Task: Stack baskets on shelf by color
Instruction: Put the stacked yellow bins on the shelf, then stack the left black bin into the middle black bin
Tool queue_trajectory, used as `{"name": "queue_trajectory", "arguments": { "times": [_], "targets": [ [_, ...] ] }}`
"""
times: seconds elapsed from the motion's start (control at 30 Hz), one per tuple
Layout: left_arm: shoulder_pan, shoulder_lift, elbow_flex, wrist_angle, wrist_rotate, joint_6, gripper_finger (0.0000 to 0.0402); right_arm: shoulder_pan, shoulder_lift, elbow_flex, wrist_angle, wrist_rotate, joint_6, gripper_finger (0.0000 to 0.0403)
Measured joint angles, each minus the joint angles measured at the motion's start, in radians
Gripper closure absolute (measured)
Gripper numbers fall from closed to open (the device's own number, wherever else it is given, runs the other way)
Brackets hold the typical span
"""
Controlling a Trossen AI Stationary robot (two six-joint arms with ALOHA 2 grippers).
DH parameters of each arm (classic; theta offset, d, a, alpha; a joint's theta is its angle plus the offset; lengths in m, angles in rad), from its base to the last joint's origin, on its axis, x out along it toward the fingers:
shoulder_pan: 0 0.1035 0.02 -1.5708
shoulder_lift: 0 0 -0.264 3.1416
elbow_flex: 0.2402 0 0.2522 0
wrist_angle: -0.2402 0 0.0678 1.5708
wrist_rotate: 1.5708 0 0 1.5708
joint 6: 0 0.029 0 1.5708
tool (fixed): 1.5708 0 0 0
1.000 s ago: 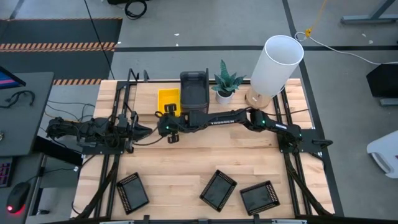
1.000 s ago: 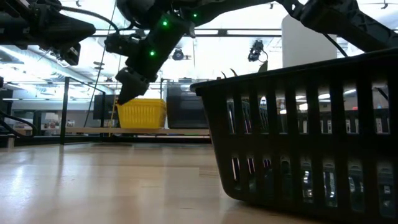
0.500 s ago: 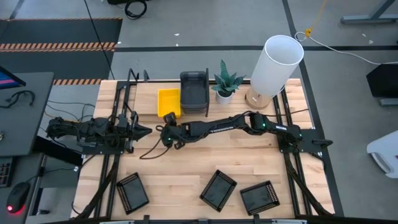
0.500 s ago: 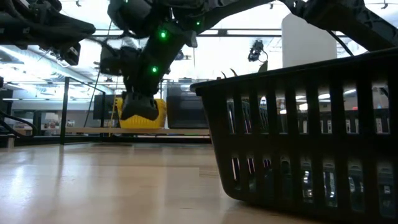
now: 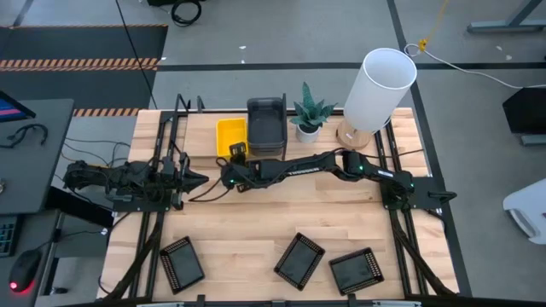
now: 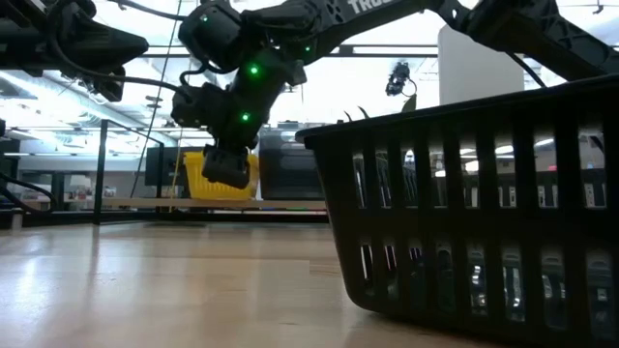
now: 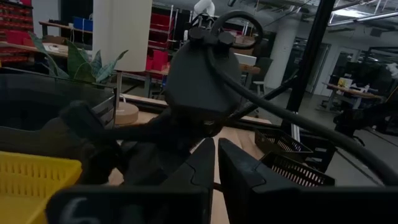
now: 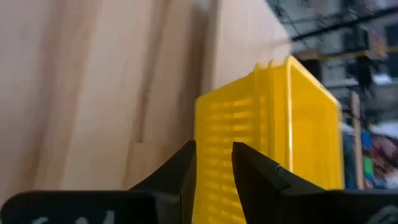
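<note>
the yellow baskets sit stacked on the shelf just beyond the right gripper, whose fingers stand narrowly parted on nothing, dark grey baskets beside them, three black baskets well behind, left gripper pinched together nearby.

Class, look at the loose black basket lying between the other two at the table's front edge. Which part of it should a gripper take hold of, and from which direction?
Grip the middle black basket by its thin upright rim, one finger inside and one outside, coming straight down from above. It lies flat and open-side up, turned diagonally on the table, so the wrist would probably need rotating to square with one wall. It has clear space on every side.
</note>
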Motion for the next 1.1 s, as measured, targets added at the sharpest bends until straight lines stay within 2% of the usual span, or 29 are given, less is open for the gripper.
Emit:
{"name": "queue_trajectory", "arguments": {
  "times": [0.07,0.3,0.47,0.73,0.87,0.93,1.1],
  "targets": [
    [0.0,0.0,0.0,0.0,0.0,0.0,0.0376,-0.001,0.0,0.0,0.01,0.034,0.03,0.0295],
    [0.0,0.0,0.0,0.0,0.0,0.0,0.0368,0.052,0.0,0.015,0.01,0.028,0.031,0.0296],
    [0.0,0.0,0.0,0.0,0.0,0.0,0.0367,0.109,-0.04,0.012,-0.114,0.016,0.092,0.0296],
    [0.0,0.0,-0.001,-0.001,0.0,0.0,0.0371,0.14,-0.155,0.014,-0.342,-0.267,0.42,0.03],
    [0.0,0.0,-0.001,-0.001,0.0,0.0,0.0365,0.17,-0.185,0.014,-0.379,-0.403,0.503,0.0303],
    [0.0,0.0,-0.001,-0.001,0.0,0.0,0.0363,0.187,-0.185,0.014,-0.385,-0.429,0.517,0.0303],
    [0.0,0.0,-0.001,0.003,0.0,-0.002,0.0368,0.237,-0.184,0.014,-0.496,-0.415,0.577,0.0303]
  ]
}}
